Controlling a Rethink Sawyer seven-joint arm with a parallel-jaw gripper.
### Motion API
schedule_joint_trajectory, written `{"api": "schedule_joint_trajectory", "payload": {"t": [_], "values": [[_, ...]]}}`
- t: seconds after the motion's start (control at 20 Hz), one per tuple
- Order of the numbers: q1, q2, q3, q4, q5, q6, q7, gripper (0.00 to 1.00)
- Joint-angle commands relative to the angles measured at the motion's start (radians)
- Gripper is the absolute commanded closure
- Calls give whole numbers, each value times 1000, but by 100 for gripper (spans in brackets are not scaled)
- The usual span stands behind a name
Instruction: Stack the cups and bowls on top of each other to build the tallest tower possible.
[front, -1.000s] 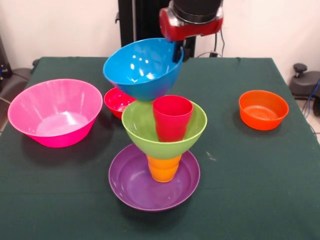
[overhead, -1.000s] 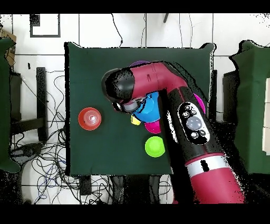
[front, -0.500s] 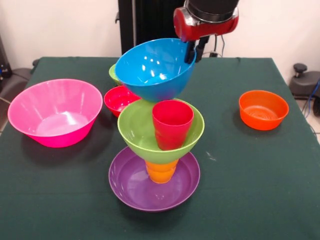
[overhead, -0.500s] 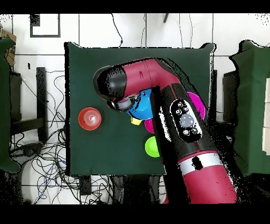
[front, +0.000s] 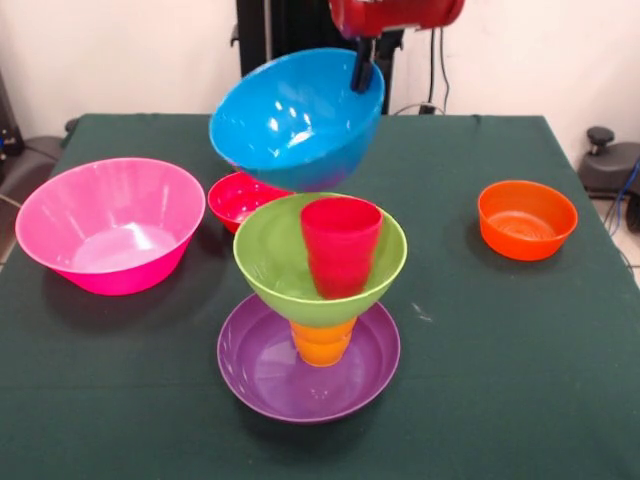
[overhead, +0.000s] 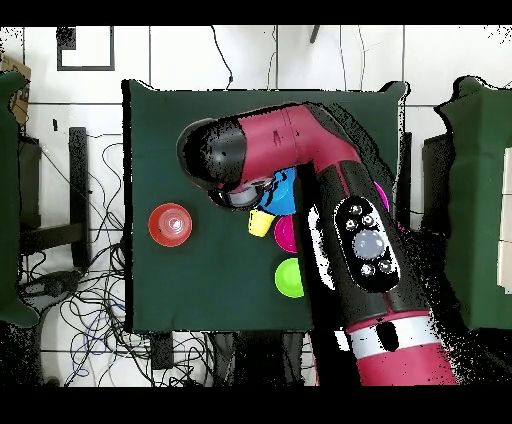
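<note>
Blue bowl (front: 296, 118) now hangs higher than half a second ago and has shifted toward the picture's left in the front view; it is tilted, mouth turned toward the camera. Its lower edge, which sat almost on the red cup's rim before, now clears the red cup (front: 340, 246) with visible space between. The pincer (front: 362, 66) is clamped on the blue bowl's right rim, one dark finger showing over the edge.

Top of the tower slightly shifted over the last second: purple bowl (front: 262, 372) on the surface (front: 500, 350) as base, orange cup (front: 323, 342) in it, lime green bowl (front: 275, 262) resting on that cup, red cup standing inside the green bowl.

Elsewhere on the surface: pink bowl (front: 108, 236) well to the picture's left, small red bowl (front: 238, 200) behind the tower, small orange bowl (front: 526, 218) well to the right. In the overhead view the arm (overhead: 340, 200) covers most of the tower; a yellow cup (overhead: 260, 223) and a small green bowl (overhead: 290, 278) show beside it.

Judgement: the lift reads as a re-approach rather than a placement. The blue bowl is not yet centred over the red cup and would need levelling first; a tilted release risks tipping the red cup or rocking the green bowl on its narrow support.
</note>
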Motion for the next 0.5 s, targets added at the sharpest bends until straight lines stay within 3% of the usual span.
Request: {"api": "schedule_joint_trajectory", "payload": {"t": [0.05, 0.5], "values": [[16, -2, -44, -50, -19, 125, -21, 100], [36, 41, -36, -131, -40, 166, -19, 100]]}}
